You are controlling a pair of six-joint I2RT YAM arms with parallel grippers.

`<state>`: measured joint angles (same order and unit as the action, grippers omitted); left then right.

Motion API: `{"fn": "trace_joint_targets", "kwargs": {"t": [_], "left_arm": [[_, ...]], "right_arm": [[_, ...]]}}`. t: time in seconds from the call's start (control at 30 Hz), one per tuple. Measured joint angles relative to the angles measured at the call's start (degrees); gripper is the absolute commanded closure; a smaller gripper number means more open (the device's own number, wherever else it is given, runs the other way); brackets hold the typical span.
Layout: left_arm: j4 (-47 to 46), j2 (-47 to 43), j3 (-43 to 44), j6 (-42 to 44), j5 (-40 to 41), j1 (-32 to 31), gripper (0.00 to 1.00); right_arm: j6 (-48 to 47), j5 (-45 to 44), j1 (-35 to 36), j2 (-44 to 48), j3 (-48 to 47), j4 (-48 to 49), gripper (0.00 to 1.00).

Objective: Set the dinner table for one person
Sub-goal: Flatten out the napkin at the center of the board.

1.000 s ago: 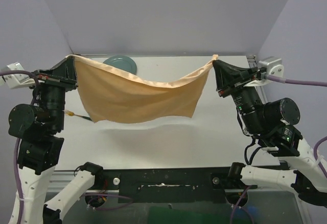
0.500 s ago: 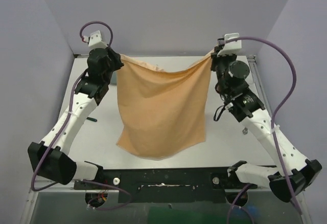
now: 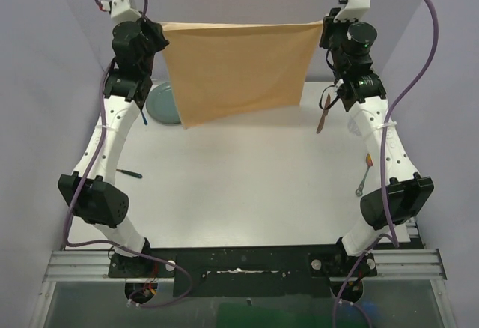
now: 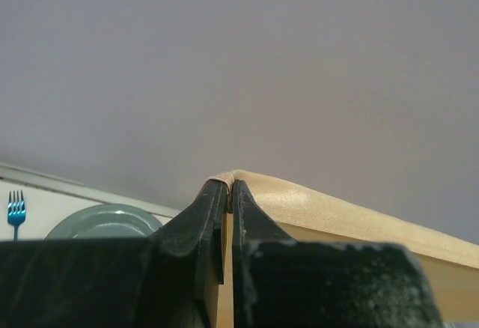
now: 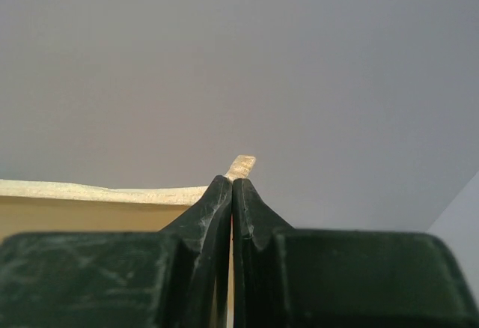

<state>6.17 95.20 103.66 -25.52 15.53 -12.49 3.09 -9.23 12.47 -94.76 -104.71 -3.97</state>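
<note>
A peach-orange cloth (image 3: 236,66) hangs stretched flat between both grippers, high over the far end of the white dinner table (image 3: 239,186). My left gripper (image 3: 160,28) is shut on its left top corner; the cloth edge (image 4: 314,208) shows at the jaws (image 4: 228,184). My right gripper (image 3: 323,25) is shut on its right top corner; a cloth tip (image 5: 241,167) pokes past the jaws. A green-grey plate (image 3: 162,103) lies at the far left, also in the left wrist view (image 4: 105,223).
A blue fork (image 4: 16,208) lies left of the plate. A dark utensil (image 3: 129,173) lies by the left arm. A brown wooden utensil (image 3: 324,114) and a spoon (image 3: 364,174) lie along the right edge. Walls enclose the far end and sides.
Both arms have stretched far back and slightly down, bringing the cloth from a slack sag over the table to a taut sheet at the far end. The plate and right-side utensils are uncovered.
</note>
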Motion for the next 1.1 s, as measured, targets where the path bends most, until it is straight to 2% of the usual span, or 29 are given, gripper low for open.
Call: {"fn": "trace_joint_targets", "kwargs": {"t": [0.17,0.3,0.53,0.63,0.8,1.0,1.1], "left_arm": [[0.90,3.37,6.45,0.72,-3.23,0.55,1.00],[2.49,2.36,3.63,0.70,-7.56,0.72,1.00],[14.34,-10.32,-15.98,0.76,-16.92,0.92,1.00],[19.37,-17.62,-24.83,0.79,-19.17,0.92,1.00],[26.69,-26.18,-36.00,2.32,-20.65,0.46,1.00],[34.67,-28.68,-47.06,4.00,-22.14,-0.96,1.00],[38.49,-28.96,-50.27,3.69,-22.60,-3.69,1.00]], "right_arm": [[-0.07,0.81,-0.46,0.50,-4.00,-0.02,1.00],[0.74,1.31,-0.85,6.01,4.72,-0.26,1.00],[6.86,2.27,0.81,25.44,33.70,-6.56,1.00],[9.84,1.46,4.39,32.59,41.79,-10.67,1.00],[15.23,-0.87,12.15,38.56,49.57,-18.53,1.00],[21.73,-1.44,17.53,41.38,54.97,-28.70,1.00],[24.37,-2.14,19.06,43.80,55.60,-32.87,1.00]]}}
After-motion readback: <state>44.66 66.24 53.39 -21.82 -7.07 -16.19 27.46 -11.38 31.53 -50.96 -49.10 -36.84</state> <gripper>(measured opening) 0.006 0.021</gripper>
